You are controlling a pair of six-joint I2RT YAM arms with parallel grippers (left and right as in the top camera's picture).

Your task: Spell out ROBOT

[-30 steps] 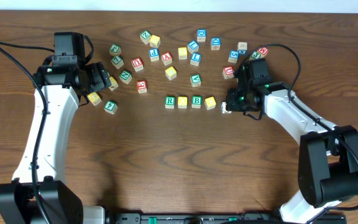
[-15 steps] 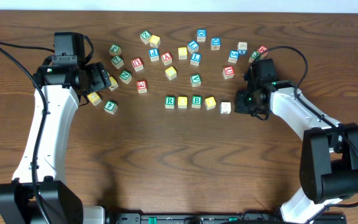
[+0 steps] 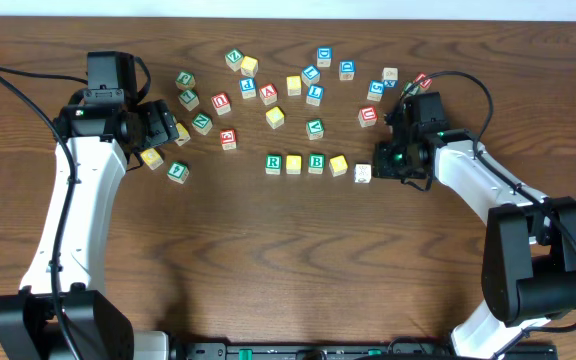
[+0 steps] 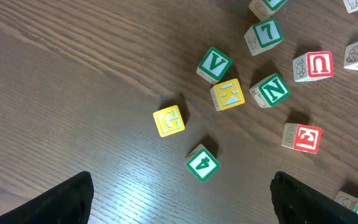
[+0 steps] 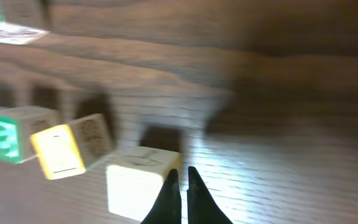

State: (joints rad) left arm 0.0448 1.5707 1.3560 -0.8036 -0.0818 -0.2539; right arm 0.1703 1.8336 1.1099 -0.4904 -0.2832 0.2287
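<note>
Just left of right claw (image 3: pixel 386 165), overhead: fifth cube (image 3: pixel 363 173), pale face up, ends row R (image 3: pixel 273 161), first yellow (image 3: pixel 294 164), B (image 3: pixel 316 162), second yellow (image 3: pixel 338 165), sitting slightly low. Left claw (image 3: pixel 173 132) wide, empty, well apart.
Left wrist: stray cubes (image 4: pixel 168 120) below spread jaws.
Right wrist: pinched-shut fingers (image 5: pixel 173 193) at fifth cube's right edge.
Step, likely: nudging last letter. Next: push flush, confirm T.

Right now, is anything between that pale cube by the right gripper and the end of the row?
Nothing visible. The pale cube sits just right of the row's last yellow cube, slightly lower, with only a small gap between them. The shut right gripper is at the cube's other side, and nothing stands between those two either.
</note>
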